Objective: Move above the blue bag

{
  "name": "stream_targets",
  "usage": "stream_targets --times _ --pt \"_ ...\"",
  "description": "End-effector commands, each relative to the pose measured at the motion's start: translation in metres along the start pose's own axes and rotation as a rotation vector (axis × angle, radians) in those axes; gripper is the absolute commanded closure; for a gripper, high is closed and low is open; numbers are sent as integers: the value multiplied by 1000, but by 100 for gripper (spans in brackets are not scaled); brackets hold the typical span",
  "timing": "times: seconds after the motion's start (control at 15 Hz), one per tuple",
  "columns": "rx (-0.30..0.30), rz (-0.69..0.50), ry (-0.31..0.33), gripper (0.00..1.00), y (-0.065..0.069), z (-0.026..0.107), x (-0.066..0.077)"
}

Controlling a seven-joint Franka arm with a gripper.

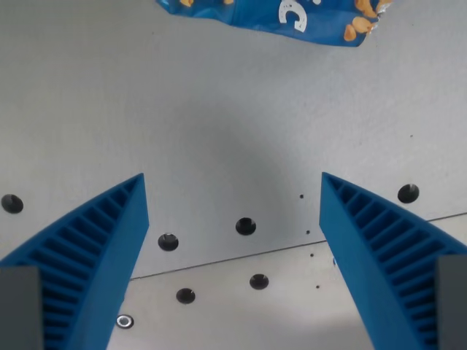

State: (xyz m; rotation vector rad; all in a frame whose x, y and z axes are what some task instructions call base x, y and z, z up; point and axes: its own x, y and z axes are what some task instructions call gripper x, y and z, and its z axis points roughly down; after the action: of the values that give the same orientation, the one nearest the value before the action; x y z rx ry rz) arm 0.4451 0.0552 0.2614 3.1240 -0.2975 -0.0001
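**Only a strip of the bag is in our sight**

Clearly we are not above the target yet. The crinkled blue foil snack bag with orange pictures and white lettering [292,18] lies at the top edge of the wrist view, a little toward the wrist view's right, well apart from our gripper with ribbed blue plastic fingers [233,211]. The two fingers [95,255] stand wide apart with nothing between them; below the gap we see only the flat grey metal table with dark screw holes [219,109].

We judge the bag as light and soft. The foil looks wrinkled, so it will probably dent and crackle under pressure, and its glossy skin may slip on the pads. The content seems to be brittle snacks, so a hard squeeze could crush them. For a later grasp we would take a sealed end or a pinched fold, not the puffy middle.

Most of the bag is cut off by the frame, so its full shape, length and direction we cannot tell. The lettering is only partly visible and unreadable
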Motion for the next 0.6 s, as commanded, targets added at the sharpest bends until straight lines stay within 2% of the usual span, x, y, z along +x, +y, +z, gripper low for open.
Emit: stream_targets --times 0.07,0.6 --pt "-4 -43 -6 0 3 4 14" --pt "-18 -99 -8 0 11 15 44"
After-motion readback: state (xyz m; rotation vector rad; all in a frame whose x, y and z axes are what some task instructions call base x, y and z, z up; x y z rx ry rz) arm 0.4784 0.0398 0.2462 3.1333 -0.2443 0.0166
